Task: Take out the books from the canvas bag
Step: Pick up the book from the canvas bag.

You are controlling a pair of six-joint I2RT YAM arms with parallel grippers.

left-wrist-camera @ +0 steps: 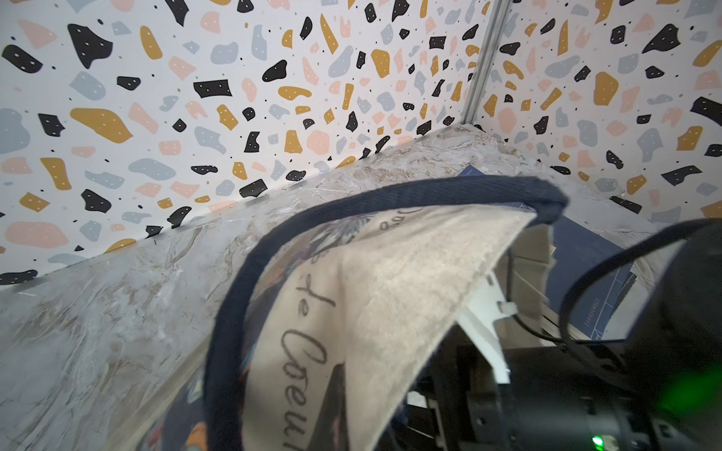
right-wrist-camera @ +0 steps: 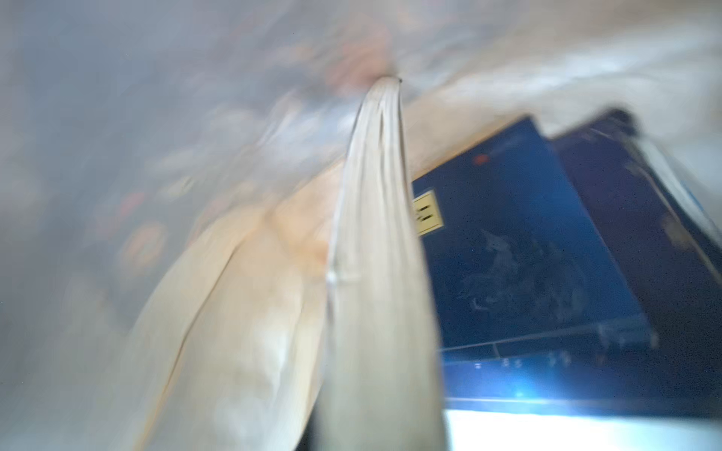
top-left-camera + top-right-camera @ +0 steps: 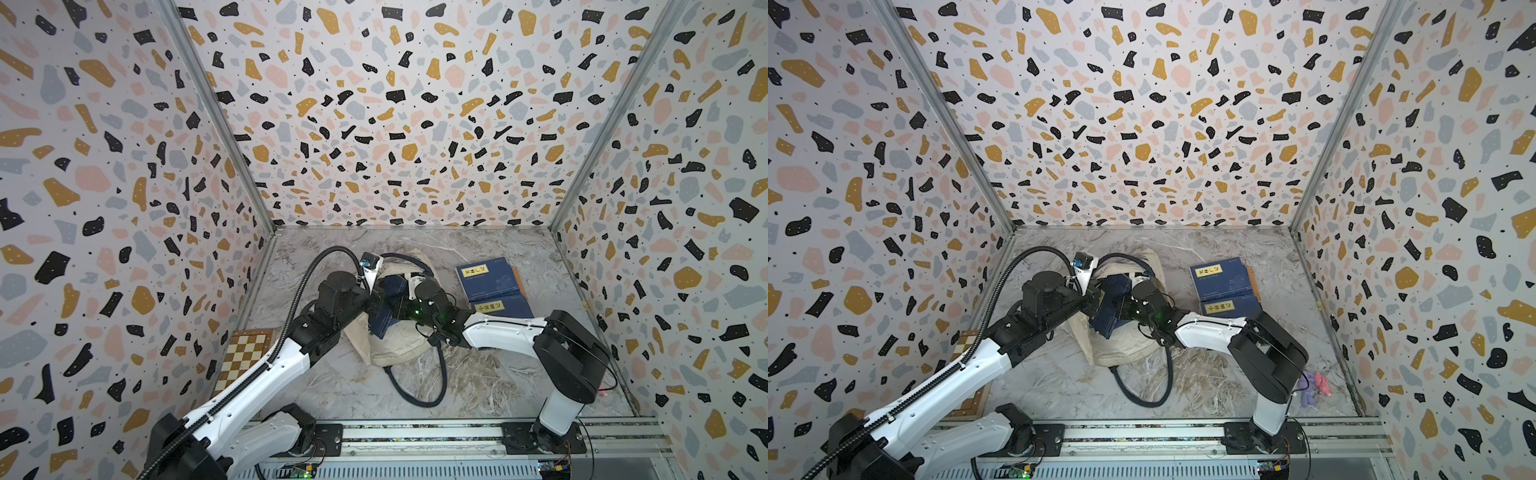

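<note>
The cream canvas bag (image 3: pixel 395 345) (image 3: pixel 1125 345) lies slumped mid-table. My left gripper (image 3: pixel 374 296) (image 3: pixel 1094 301) is shut on its rim; the left wrist view shows the lifted canvas flap (image 1: pixel 390 273) with script text and the navy handle (image 1: pixel 351 207). My right gripper (image 3: pixel 404 305) (image 3: pixel 1123 306) reaches into the mouth and is shut on a navy book (image 3: pixel 388 309) (image 3: pixel 1108 309) that sticks out tilted. The right wrist view shows that book's cream page edge (image 2: pixel 375 273) running into the jaws, with navy covers (image 2: pixel 508 254) beside it. Two navy books (image 3: pixel 488 278) (image 3: pixel 1223 278) with yellow labels lie to the bag's right.
A brown-and-cream chessboard box (image 3: pixel 245 353) (image 3: pixel 967 340) lies by the left wall under my left arm. The bag's navy strap (image 3: pixel 419 390) loops towards the front. A pink and purple plush toy (image 3: pixel 1316 384) sits behind the right arm's base. Walls close in three sides.
</note>
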